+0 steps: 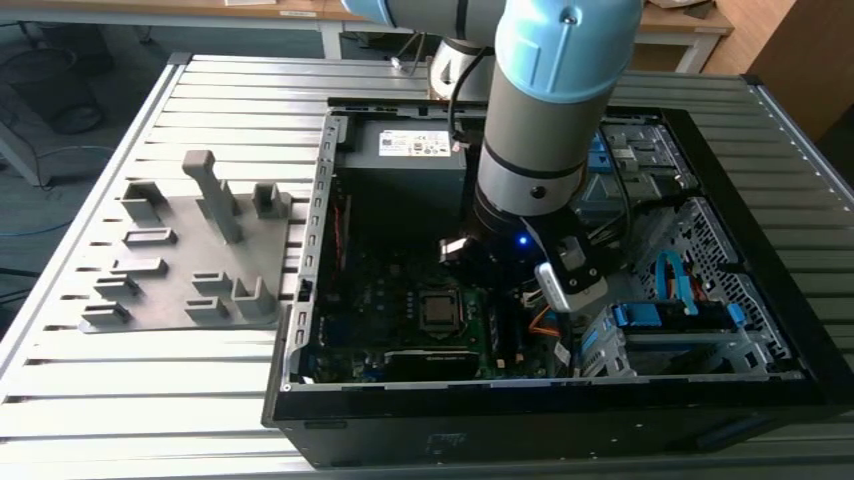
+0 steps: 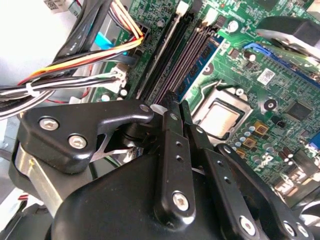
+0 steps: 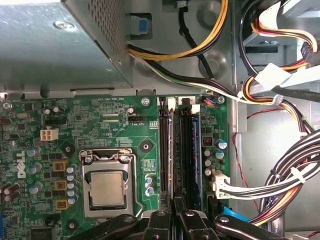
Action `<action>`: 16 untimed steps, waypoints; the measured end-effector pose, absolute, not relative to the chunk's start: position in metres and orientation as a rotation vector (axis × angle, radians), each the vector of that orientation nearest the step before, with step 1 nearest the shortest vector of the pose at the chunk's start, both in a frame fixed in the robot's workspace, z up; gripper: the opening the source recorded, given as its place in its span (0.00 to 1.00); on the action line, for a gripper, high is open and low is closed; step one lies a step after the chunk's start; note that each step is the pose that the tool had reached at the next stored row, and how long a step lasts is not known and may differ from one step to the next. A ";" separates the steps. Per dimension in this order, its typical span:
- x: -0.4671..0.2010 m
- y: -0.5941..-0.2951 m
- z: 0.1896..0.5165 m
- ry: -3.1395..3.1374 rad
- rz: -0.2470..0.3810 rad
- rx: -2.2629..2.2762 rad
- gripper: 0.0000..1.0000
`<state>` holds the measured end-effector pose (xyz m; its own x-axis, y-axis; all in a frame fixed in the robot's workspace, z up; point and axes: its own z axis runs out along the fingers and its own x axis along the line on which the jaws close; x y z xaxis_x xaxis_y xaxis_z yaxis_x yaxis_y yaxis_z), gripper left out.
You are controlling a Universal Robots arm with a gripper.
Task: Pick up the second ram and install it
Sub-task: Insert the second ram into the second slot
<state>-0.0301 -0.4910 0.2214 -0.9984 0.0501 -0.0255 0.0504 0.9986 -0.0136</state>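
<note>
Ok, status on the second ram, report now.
Pincer down over the memory slots. Second ram standing in a slot, seating unclear. Cable bundle beside the slots, not across them.

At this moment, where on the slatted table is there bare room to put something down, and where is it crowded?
Bare slats run along the table beyond the grey fixture, and in a strip between the fixture and the near edge. Inside the open computer case it is crowded: the arm reaches in over the motherboard, and cable bundles lie beside the memory slots.
</note>
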 end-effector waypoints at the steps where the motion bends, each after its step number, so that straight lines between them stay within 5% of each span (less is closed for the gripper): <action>1: -0.030 -0.491 0.221 3.115 -0.023 0.079 0.14; 16: -0.029 -0.489 0.216 3.115 -0.034 0.094 0.14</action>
<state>-0.0295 -0.4895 0.2158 -0.9979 0.0599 -0.0259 0.0604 0.9980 -0.0210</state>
